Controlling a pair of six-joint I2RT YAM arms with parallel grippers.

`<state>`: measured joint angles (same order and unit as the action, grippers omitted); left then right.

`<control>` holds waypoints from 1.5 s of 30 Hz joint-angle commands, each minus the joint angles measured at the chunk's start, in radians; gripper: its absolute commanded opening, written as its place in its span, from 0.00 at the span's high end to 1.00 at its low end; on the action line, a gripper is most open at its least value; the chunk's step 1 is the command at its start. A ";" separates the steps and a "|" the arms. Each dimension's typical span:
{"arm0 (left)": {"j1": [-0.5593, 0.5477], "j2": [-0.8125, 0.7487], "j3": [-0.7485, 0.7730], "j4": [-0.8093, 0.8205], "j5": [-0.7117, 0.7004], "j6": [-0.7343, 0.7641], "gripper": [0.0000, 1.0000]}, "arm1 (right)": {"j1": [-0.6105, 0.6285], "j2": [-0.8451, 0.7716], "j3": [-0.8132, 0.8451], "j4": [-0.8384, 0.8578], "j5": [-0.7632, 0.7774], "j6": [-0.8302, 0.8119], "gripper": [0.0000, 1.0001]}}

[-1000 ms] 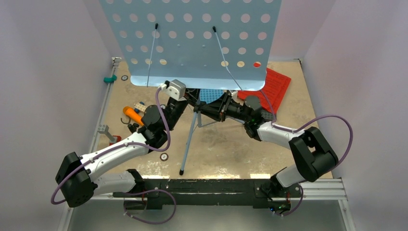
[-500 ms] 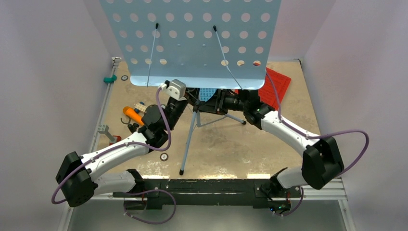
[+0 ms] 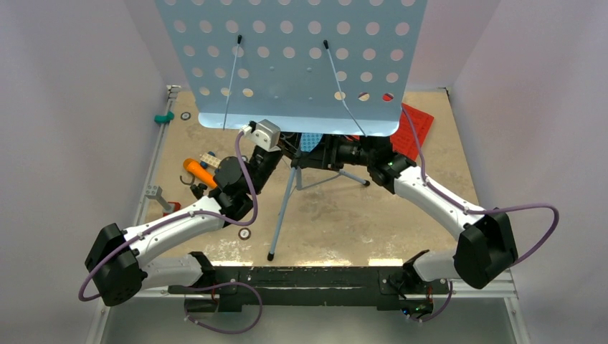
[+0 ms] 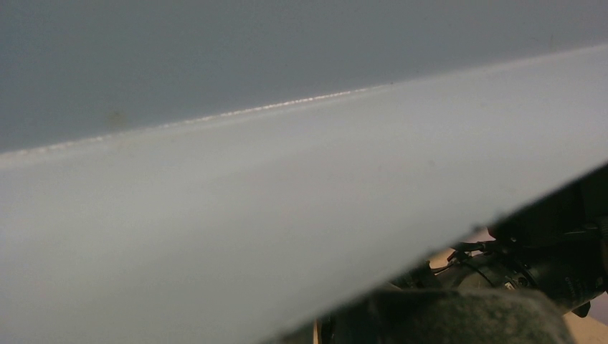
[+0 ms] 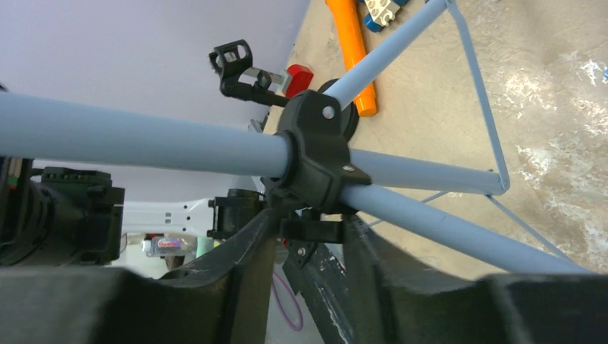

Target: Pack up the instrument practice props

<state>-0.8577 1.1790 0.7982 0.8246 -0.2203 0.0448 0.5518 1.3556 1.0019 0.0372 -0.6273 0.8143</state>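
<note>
Music stand (image 3: 294, 64) overhangs table (image 3: 344, 229) centre; tripod legs (image 3: 281, 215) block middle.

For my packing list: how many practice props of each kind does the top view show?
pale-blue music stand: 1
orange toy microphone: 1
red textured mat: 1 patch showing, mostly hidden behind the stand
Total: 3
</note>
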 commanded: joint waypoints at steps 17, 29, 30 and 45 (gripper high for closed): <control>-0.004 0.052 -0.027 -0.150 0.004 -0.035 1.00 | 0.176 -0.136 -0.042 0.048 0.452 -0.757 1.00; -0.004 0.080 -0.022 -0.154 0.001 -0.077 1.00 | 0.448 -0.128 -0.308 0.479 1.025 -1.464 1.00; -0.004 0.083 -0.021 -0.154 0.002 -0.080 1.00 | 0.464 -0.118 -0.326 0.527 1.059 -1.523 1.00; -0.004 0.091 -0.011 -0.200 -0.010 -0.059 1.00 | 0.609 -0.110 -0.343 0.732 1.424 -1.710 0.49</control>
<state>-0.8570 1.2221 0.8127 0.8448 -0.2379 0.0216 1.1660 1.3216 0.6273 0.8219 0.5957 -0.9405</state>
